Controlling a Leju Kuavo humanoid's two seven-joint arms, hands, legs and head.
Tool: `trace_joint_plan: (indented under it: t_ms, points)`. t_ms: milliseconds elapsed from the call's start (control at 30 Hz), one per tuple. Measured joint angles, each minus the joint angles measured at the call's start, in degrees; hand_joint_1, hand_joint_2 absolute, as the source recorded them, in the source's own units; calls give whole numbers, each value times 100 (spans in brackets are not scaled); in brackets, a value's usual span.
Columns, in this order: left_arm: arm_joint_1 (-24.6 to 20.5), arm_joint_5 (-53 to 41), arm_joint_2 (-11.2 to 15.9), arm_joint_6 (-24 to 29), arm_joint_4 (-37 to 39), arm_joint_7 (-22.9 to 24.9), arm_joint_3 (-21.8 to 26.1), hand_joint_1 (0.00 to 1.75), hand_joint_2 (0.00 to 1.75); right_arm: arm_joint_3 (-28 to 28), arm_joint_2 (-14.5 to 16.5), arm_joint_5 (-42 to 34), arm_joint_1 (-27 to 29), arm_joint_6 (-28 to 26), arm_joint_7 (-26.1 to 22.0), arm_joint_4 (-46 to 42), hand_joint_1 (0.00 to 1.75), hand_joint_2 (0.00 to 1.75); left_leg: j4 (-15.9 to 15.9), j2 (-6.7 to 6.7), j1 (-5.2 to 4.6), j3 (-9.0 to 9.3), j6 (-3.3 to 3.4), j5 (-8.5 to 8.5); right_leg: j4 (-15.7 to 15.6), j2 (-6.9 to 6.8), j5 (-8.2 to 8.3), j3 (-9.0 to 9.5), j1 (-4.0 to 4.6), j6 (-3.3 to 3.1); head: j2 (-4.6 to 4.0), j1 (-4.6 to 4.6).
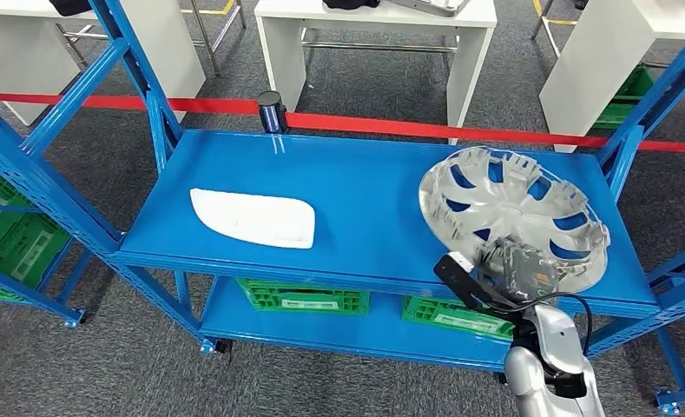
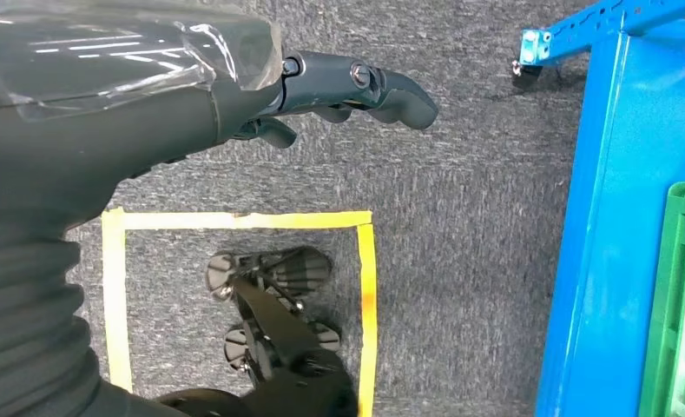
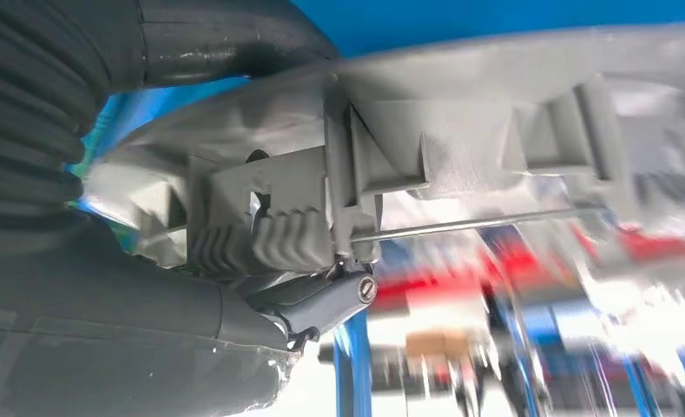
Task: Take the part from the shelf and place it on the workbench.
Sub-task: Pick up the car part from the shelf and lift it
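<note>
From the head view we see the silver wheel cover (image 1: 512,213) lying tilted at the right end of the blue shelf's (image 1: 356,200) top board, its near rim raised toward us and overhanging the front edge. Our right hand (image 1: 508,271) comes up from below and meets that near rim, so the part lies straight ahead of and above the fingers; the round disc has no long axis, and the rim edge is what matters. A white flat piece (image 1: 253,217) lies well apart to the left on the same board.

In the left wrist view our left hand (image 2: 321,91) hangs over grey carpet beside the shelf's frame, fingers loosely curled with nothing between them. It is far from the part, so the right arm is clearly the nearer one.

In the right wrist view the cover's ribbed underside (image 3: 460,148) sits pressed against the right hand, with a dark finger (image 3: 321,300) hooked under the rim. We judge it is gripping the edge, ready to lift outward.
</note>
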Motion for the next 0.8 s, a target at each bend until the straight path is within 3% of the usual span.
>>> trace_joint_plan:
  t_ms: [100, 167, 200, 267, 333, 367, 400, 467, 533, 667, 733, 800]
  points:
    - [26, 18, 7, -164, 0, 73, 15, 0, 175, -56, 87, -335, 109, -375, -329, -504, 175, 175, -171, 4, -30, 62, 57, 7, -11, 0, 11, -38, 8, 71, 0, 2]
    - [44, 20, 0, -199, 0, 102, 21, 0, 175, -90, 134, -605, 182, -528, -520, -811, 175, 175, -251, 11, -15, 113, 109, 56, 120, -8, -71, -112, 8, 100, 0, 9]
    - [46, 20, -5, -203, -1, 108, 21, 0, 175, -103, 151, -697, 205, -572, -584, -931, 175, 175, -288, 17, -6, 140, 134, 81, 363, -10, -195, -228, 8, 91, 0, 16]
    - [46, 20, -18, -206, -1, 112, 27, 0, 175, -122, 175, -813, 256, -620, -674, -1107, 175, 175, -297, 24, -11, 137, 154, 92, 1162, -11, -530, -603, 1, 59, 0, 24]
    - [48, 21, -30, -208, -1, 114, 54, 0, 175, -132, 193, -974, 320, -684, -781, -1238, 175, 175, -291, 12, -19, 136, 156, 89, 1739, -11, -690, -889, -10, 100, 0, 24]
    - [49, 21, -35, -208, -1, 115, 75, 0, 175, -136, 202, -1070, 340, -719, -834, -1298, 175, 175, -285, 2, -18, 139, 153, 85, 1698, -13, -630, -877, -20, 149, 0, 24]
    - [49, 21, -41, -207, -1, 115, 97, 0, 175, -138, 210, -1157, 350, -747, -875, -1362, 175, 175, -273, -9, -15, 145, 144, 76, 1401, -15, -483, -740, -35, 209, 0, 25]
    - [49, 21, -50, -206, -1, 114, 133, 0, 175, -142, 228, -1276, 352, -777, -921, -1479, 175, 175, -199, -30, -24, 128, 97, 27, 545, -26, -156, -323, -57, 276, 0, 27]
    - [54, 21, -55, -205, -1, 109, 154, 0, 175, -151, 241, -1390, 361, -809, -959, -1581, 175, 175, -116, -39, -48, 80, 43, -22, 124, -25, -23, -126, -51, 218, 0, 26]
    - [66, 21, -61, -189, 0, 67, 164, 0, 175, -167, 245, -1720, 383, -867, -1056, -1761, 175, 175, 29, -28, -25, -3, -33, -135, 118, -2, -6, -139, -67, 60, 0, 21]
    - [66, 21, -60, -186, -1, 37, 166, 0, 175, -176, 244, -2114, 393, -870, -1194, -1831, 175, 175, 556, -23, -2, -244, -98, -446, 112, -2, -5, -130, -80, 18, 0, 13]
    - [70, 21, -62, -187, -1, 19, 166, 0, 175, -186, 243, -2578, 402, -872, -1373, -1875, 175, 175, 1353, -21, 18, -620, -139, -788, 113, -2, -7, -134, -69, 6, 0, 9]
